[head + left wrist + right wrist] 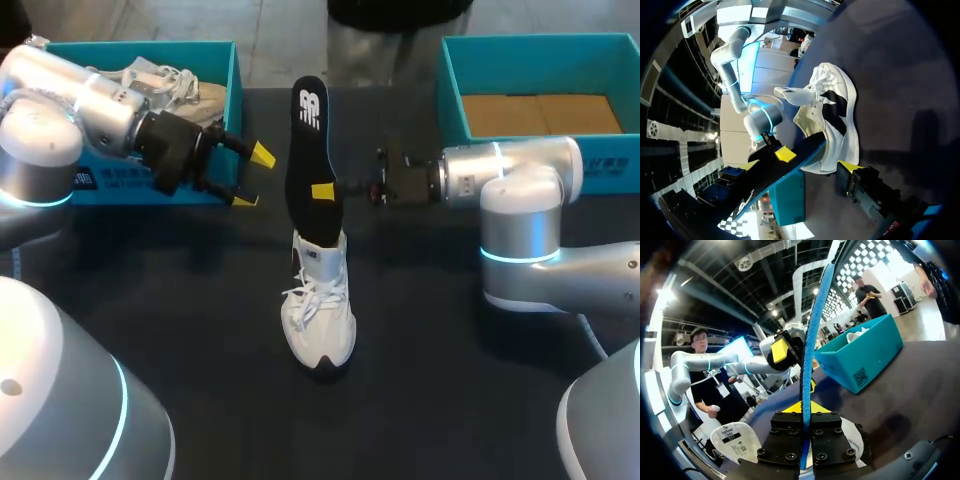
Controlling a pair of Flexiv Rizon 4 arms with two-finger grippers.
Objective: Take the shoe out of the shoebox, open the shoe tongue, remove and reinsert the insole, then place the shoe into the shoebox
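A white shoe point(319, 312) stands on the dark table, toe toward the front edge. A black insole point(304, 160) with a blue edge rises upright out of its opening. My right gripper point(325, 190) is shut on the insole's edge about halfway up. In the right wrist view the insole point(810, 335) runs edge-on between that gripper's point(804, 410) yellow tips, with the shoe point(735, 440) below. My left gripper point(252, 177) hangs open just left of the insole, touching nothing. In the left wrist view the shoe point(832, 117) and insole point(771, 179) lie ahead of the left gripper point(799, 165).
A teal shoebox point(140, 46) at the back left holds a second pale shoe point(170, 82), partly behind my left arm. Another teal box point(540, 40) at the back right has a brown cardboard floor. Bare tabletop lies in front of and beside the shoe.
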